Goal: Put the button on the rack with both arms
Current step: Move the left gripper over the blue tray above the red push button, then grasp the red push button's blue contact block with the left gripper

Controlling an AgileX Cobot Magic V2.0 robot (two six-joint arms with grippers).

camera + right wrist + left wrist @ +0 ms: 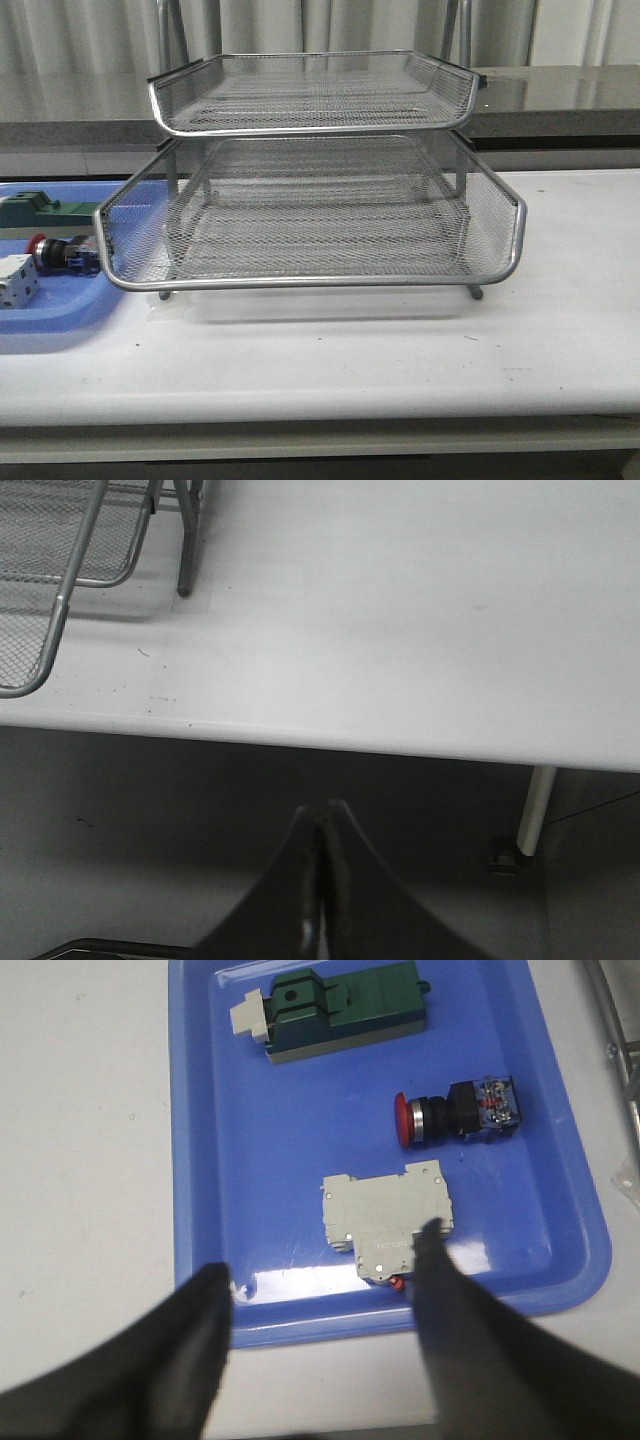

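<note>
Nothing yet placed: the button [458, 1112] is seen lying untouched on its side in the blue tray [200, 1160]

No grasp has been made, so pickup, any handover and the placing on the rack [310, 215] are judged still to be done. The left gripper [325, 1265] is held spread wide above the tray's near edge, with the button at about one o'clock from it in the left wrist view; the right gripper [322, 880] is pressed closed on nothing, off the white table [400, 610] edge. The button's glossy red dome, silver collar and black barrel are contrasted with a matte grey block [385, 1215] and a green block [330, 1010]. The rack's trays are made of fine silver mesh with rounded wire rims
</note>
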